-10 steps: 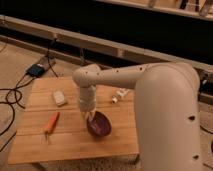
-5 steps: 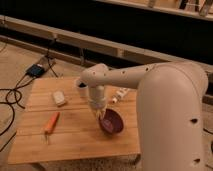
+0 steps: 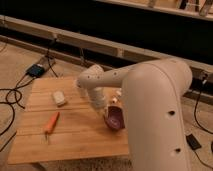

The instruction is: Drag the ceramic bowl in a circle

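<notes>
The gripper (image 3: 107, 114) holds the near rim of the round, shallow, dark purple-maroon ceramic bowl (image 3: 116, 118), which is tilted above the right part of the pale wooden slatted table (image 3: 75, 135). To its left lies an orange carrot (image 3: 51, 122). Beyond it and slightly to its right sits a small white block (image 3: 59, 98).

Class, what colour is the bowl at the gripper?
Dark purple-maroon bowl, gripper at its rim; camera view.
</notes>
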